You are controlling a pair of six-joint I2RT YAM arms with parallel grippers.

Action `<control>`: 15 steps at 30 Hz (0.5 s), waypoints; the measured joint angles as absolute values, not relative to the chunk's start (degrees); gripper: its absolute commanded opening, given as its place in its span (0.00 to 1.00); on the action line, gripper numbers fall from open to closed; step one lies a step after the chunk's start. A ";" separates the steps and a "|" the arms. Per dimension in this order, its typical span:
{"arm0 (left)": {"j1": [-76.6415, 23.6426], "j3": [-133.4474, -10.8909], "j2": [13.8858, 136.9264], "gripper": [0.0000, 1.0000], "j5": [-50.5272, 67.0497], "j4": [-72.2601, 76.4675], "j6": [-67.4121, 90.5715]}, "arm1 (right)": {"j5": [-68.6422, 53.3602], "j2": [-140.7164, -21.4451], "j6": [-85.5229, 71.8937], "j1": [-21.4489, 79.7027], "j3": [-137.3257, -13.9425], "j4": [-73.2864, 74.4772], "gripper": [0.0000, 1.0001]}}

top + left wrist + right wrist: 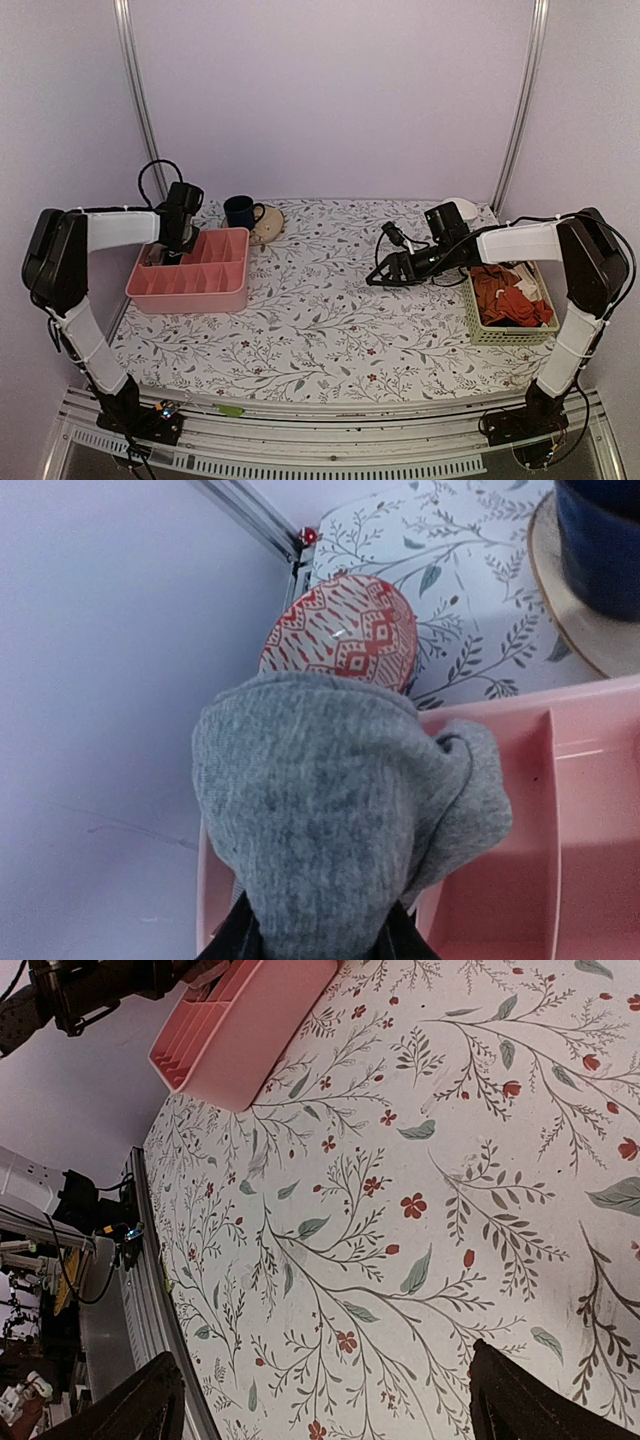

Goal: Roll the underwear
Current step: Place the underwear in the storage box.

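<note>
The underwear (320, 840) is a rolled grey bundle of soft cloth, gripped between the dark fingers (225, 945) of my left gripper (320, 945). It hangs over the far left corner of the pink divided tray (590, 810). In the top view my left gripper (165, 250) points down into the tray's (200, 285) left end, and the arm hides the bundle. My right gripper (378, 278) is open and empty, low over the table's middle right. In the right wrist view its fingers (130, 1410) stand wide apart over bare floral cloth.
A red-patterned bowl sits just beyond the grey bundle, by the left wall. A dark blue mug (240, 211) on a wooden coaster (268, 225) stands behind the tray. A green basket (505, 335) of orange-red garments (505, 295) sits at the right edge.
</note>
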State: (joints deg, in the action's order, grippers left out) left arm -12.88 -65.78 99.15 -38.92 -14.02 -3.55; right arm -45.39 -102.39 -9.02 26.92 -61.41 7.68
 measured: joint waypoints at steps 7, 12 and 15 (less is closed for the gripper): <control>-17.56 -67.77 106.24 0.00 -42.92 -14.46 -8.47 | -45.43 -102.39 -9.02 26.92 -61.41 7.70 0.99; -20.34 -70.54 108.07 0.00 -43.72 -15.18 -10.00 | -45.47 -102.39 -8.99 26.92 -61.41 7.68 0.99; -21.04 -71.61 108.49 0.00 -43.81 -15.86 -10.26 | -45.47 -102.39 -8.97 26.92 -61.41 7.70 0.99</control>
